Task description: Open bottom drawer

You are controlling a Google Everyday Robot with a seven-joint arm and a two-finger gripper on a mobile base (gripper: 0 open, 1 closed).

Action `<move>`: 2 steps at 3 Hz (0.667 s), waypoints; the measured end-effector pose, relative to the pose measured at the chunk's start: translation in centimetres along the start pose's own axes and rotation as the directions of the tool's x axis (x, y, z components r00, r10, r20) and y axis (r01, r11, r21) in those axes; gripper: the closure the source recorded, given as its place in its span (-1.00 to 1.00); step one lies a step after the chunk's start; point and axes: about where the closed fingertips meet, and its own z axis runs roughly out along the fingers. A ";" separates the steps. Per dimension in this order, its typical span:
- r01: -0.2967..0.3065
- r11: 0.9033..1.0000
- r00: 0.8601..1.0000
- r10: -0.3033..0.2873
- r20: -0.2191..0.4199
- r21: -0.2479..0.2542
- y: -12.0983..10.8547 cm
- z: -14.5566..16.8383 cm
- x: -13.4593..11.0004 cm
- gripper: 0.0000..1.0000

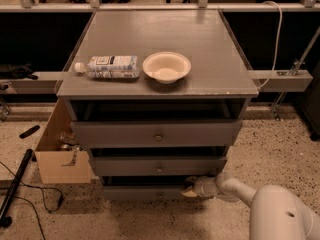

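Pincer (190, 190) at right top edge of bottom drawer (140, 193).

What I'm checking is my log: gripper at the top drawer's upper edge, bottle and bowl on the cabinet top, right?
No: the camera view shows the gripper at the upper edge of the bottom drawer; bottle and bowl lie on top.

The white arm (240, 191) reaches in from 5 o'clock, stretched toward 10 o'clock, with the gripper (190, 189) low in view near 6 o'clock.
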 end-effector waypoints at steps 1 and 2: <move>0.000 1.000 1.000 0.000 0.000 0.000 -0.1 -0.4 -0.2 1.00; -0.024 0.999 0.999 0.025 -0.023 0.040 -1.1 -2.5 0.8 1.00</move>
